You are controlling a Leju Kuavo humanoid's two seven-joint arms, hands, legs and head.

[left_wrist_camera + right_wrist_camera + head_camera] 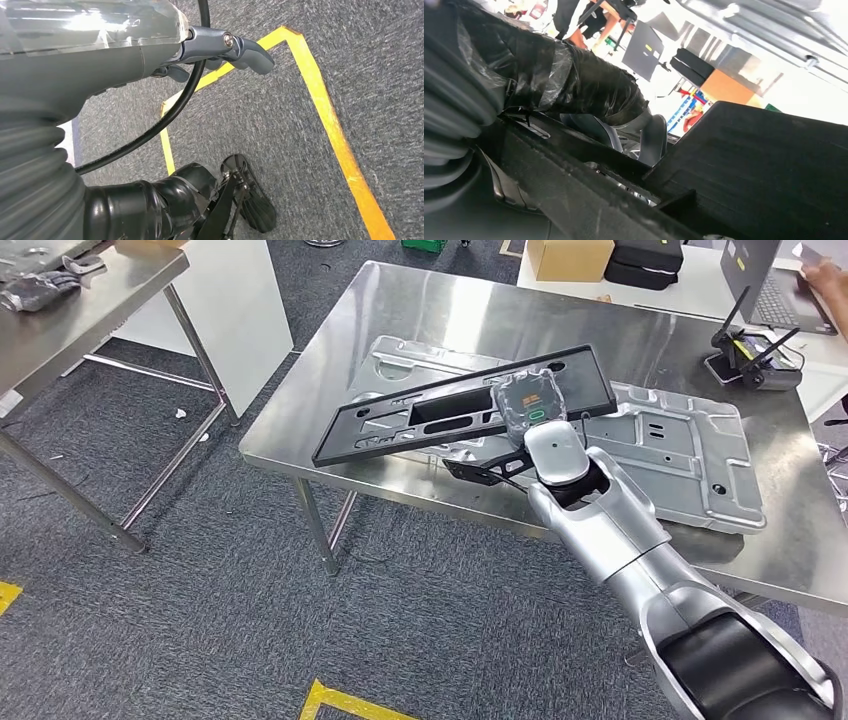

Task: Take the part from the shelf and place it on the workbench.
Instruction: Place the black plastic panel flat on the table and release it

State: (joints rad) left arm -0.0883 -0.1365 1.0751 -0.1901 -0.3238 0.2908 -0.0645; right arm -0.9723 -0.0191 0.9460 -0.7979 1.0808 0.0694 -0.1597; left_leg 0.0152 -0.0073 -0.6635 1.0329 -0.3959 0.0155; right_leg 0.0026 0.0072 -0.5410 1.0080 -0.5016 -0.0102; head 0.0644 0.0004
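Observation:
A long black plastic panel with cut-outs (455, 405) lies slanted over the steel workbench (400, 310), its left end reaching the table's front-left corner. My right hand (530, 405) grips the panel near its right half, fingers wrapped around its edge. In the right wrist view the black panel (764, 165) looms close, with my hand's dark fingers (599, 95) curled over it. My left hand (230, 47) hangs beside my body over grey carpet, fingers loosely curled with nothing in them.
Grey stamped metal sheets (690, 455) lie on the workbench under and right of the panel. A controller (755, 360) sits on the workbench's back-right corner and a laptop on a white desk at far right, where a person's hand (825, 280) shows. Another steel table (60, 310) stands left. Yellow tape (345, 702) marks the carpet.

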